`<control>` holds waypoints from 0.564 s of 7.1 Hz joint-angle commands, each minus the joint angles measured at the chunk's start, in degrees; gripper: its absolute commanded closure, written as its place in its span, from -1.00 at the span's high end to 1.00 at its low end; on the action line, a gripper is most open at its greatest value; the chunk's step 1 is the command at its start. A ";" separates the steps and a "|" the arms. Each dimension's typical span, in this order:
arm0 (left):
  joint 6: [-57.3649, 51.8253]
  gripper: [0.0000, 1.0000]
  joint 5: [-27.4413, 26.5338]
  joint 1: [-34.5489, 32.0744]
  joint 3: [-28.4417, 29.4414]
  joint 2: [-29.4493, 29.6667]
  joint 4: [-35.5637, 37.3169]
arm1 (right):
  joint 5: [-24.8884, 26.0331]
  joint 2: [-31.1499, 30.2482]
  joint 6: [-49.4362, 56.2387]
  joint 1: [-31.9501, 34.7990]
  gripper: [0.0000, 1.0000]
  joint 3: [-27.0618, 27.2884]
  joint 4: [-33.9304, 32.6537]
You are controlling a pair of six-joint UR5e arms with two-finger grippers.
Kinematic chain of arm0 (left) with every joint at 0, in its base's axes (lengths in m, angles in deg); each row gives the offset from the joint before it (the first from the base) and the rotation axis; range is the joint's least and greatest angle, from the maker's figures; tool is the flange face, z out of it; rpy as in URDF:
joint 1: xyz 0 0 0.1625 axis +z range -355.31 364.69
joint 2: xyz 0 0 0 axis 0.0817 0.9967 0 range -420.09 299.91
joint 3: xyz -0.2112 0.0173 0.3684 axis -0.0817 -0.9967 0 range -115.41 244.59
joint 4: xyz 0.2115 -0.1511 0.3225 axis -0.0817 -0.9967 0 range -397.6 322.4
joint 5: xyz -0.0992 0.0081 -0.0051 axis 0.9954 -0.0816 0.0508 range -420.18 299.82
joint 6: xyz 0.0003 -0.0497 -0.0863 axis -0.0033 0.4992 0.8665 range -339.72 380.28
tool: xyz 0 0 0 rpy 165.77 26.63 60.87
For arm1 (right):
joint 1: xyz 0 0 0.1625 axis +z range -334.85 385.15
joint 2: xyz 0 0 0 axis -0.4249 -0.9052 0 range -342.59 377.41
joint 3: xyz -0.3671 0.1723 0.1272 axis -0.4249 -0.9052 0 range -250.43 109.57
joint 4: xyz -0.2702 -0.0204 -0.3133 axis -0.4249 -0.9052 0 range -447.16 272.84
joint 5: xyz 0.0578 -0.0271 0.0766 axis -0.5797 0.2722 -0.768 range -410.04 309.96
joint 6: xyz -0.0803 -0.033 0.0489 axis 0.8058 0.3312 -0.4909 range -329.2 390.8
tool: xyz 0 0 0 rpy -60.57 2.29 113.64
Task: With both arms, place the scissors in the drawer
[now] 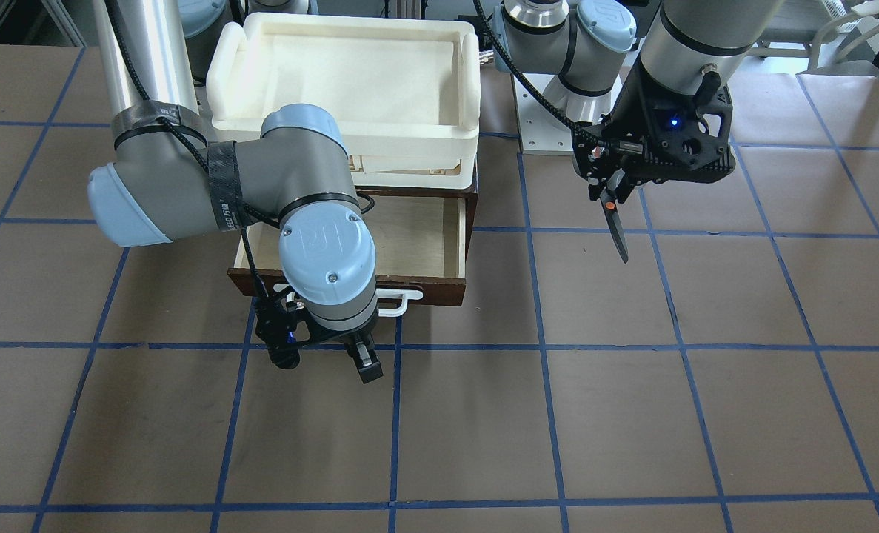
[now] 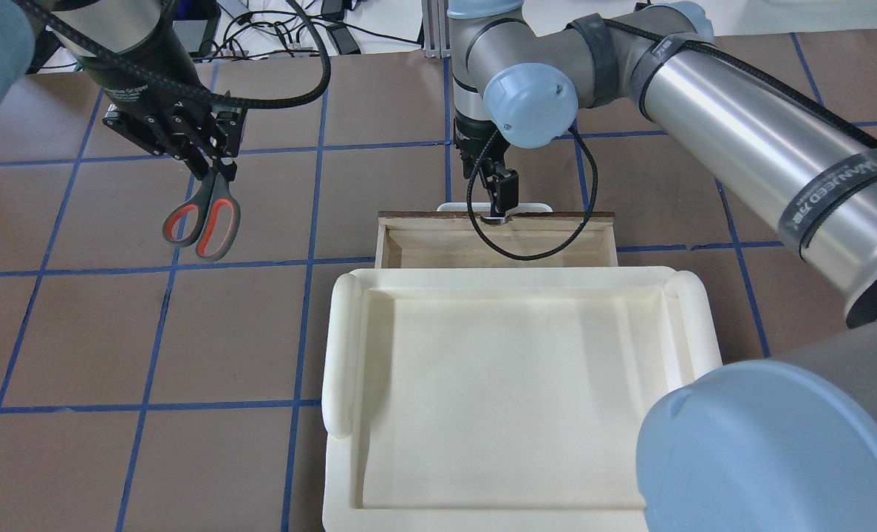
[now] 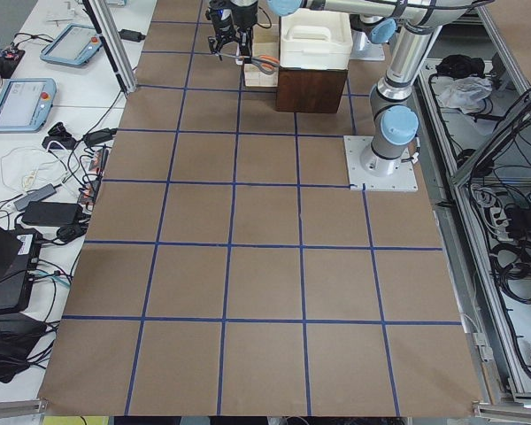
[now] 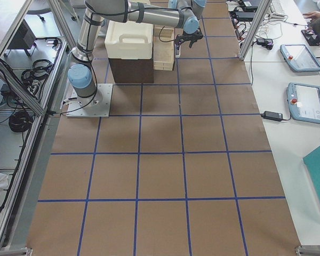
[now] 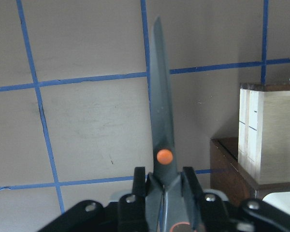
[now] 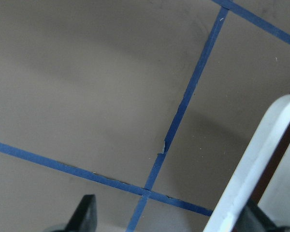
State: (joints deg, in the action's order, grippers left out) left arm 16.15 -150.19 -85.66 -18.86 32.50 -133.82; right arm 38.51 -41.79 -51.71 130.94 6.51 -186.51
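My left gripper (image 1: 608, 183) is shut on the scissors (image 1: 617, 222) near the pivot and holds them above the table, away from the drawer, blades pointing away from the wrist. In the overhead view the grey, orange-lined handles (image 2: 203, 213) hang below the left gripper (image 2: 213, 164); the left wrist view shows the blades and orange dot (image 5: 163, 155). The dark-brown drawer (image 1: 428, 248) is pulled open, its pale interior (image 2: 497, 247) bare. My right gripper (image 1: 339, 357) is open at the white bar handle (image 1: 402, 300), which runs beside one finger (image 6: 263, 217) in the right wrist view.
A cream-white plastic tray (image 1: 343, 133) sits on top of the drawer's cabinet, behind the open drawer; in the overhead view its rim (image 2: 338, 347) fills the foreground. The table is brown paper with a blue tape grid (image 1: 543, 348). The right arm's elbow (image 1: 187, 192) hangs over the drawer's side.
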 commanded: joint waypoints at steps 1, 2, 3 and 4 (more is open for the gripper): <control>0.00 -0.83 0.01 0.00 -0.05 -0.13 -0.02 | -0.04 1.36 0.42 -0.24 1.00 -1.95 -0.14; 0.00 -0.82 0.01 0.00 -0.13 -0.22 -0.10 | -0.22 1.98 0.50 -0.24 1.00 -3.01 -0.14; 0.00 -0.82 -0.08 0.00 -0.13 -0.22 -0.10 | -0.65 2.16 0.85 -0.24 1.00 -3.37 -0.14; 0.00 -0.82 -0.08 0.00 -0.13 -0.22 -0.02 | -0.75 2.25 1.12 -0.15 1.00 -3.37 -0.05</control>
State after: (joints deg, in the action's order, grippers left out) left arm 16.15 -150.24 -85.66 -18.98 32.30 -133.89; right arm 38.00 -39.78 -50.92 130.72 3.44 -186.64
